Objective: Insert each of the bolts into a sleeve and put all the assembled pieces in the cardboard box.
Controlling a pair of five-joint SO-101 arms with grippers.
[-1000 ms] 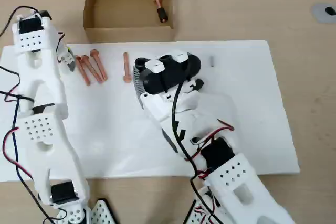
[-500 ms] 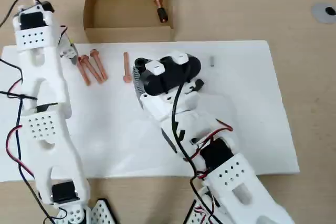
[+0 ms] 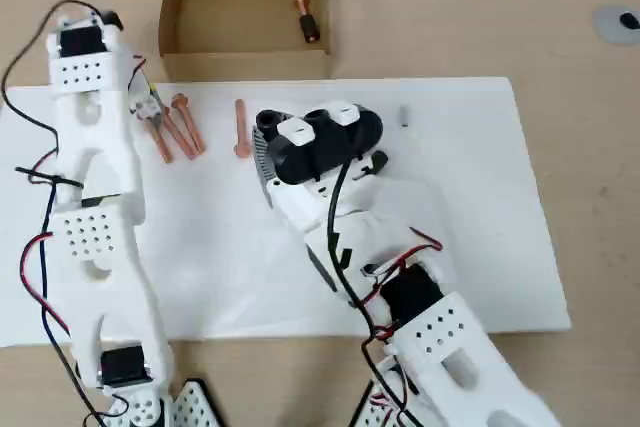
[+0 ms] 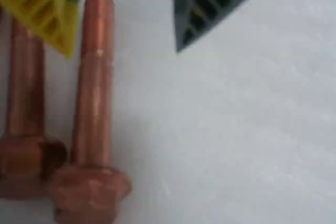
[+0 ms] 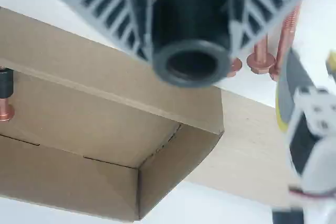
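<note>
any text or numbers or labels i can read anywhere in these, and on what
None: no word, number or sign can be read in any view.
The cardboard box, the bolts, the sleeve and the white mat show no print.
The grey disc carries a dark mark, too small to tell whether it is a sign.

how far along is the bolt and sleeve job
Done: one copper bolt in a black sleeve lies in the brown cardboard box. In hand: the right gripper clamps a black tubular sleeve; the open left gripper straddles a copper bolt. Left: four bolts on the white mat are unsleeved.
</note>
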